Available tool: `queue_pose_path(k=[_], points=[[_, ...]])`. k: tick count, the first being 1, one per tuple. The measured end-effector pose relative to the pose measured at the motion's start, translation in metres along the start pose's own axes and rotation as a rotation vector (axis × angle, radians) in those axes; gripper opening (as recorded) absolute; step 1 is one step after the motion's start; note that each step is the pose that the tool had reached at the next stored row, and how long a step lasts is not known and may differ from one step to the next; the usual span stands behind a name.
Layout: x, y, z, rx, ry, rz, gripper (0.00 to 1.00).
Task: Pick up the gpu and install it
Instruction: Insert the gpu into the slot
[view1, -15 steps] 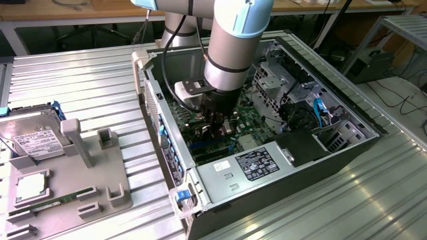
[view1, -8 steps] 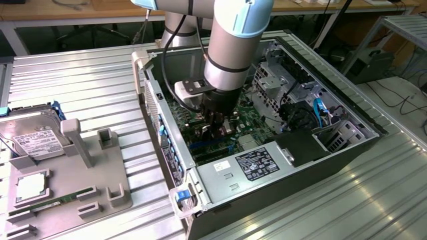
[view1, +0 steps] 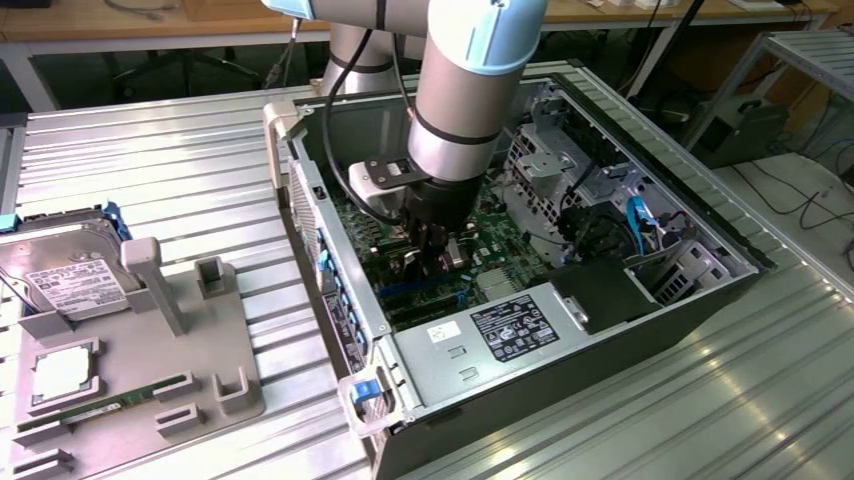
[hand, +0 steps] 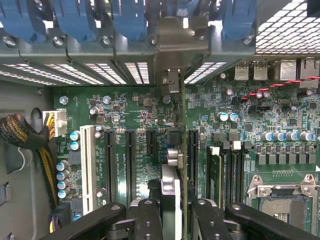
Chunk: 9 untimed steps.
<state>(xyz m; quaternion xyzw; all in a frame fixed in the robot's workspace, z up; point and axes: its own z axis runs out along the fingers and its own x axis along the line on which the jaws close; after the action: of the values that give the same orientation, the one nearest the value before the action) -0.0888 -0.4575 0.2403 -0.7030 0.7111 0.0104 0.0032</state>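
Item: gpu (hand: 182, 165). Thin green card, seen edge-on and upright, pinched from both faces by the fingers (hand: 150, 217) of the gripper (hand: 179, 216). It stands over the long black expansion slots (hand: 131, 165), its metal bracket end toward the rear edge of the case.

Handling, judged: light and rigid, but fragile. Components and the contact edge tolerate no squeezing or twisting. The best hold is on the flat faces near the upper edge, as it is held here. The smooth board may slip under a sideways load.

Surface: green motherboard (hand: 125, 115), densely populated, lying in the open computer case (view1: 694, 230). A labelled power supply (view1: 507, 330) sits at the case's near corner.

Surroundings: ribbed metal table (view1: 160, 160). A grey fixture tray (view1: 200, 360) at the exterior view's left holds a hard drive (view1: 67, 280). A wooden workbench (view1: 160, 20) stands beyond.
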Motion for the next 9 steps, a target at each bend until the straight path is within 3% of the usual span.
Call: queue_pose_path(k=[9], points=[[0.0008, 0.0000, 0.0000, 0.0001, -0.0002, 0.004, 0.28]])
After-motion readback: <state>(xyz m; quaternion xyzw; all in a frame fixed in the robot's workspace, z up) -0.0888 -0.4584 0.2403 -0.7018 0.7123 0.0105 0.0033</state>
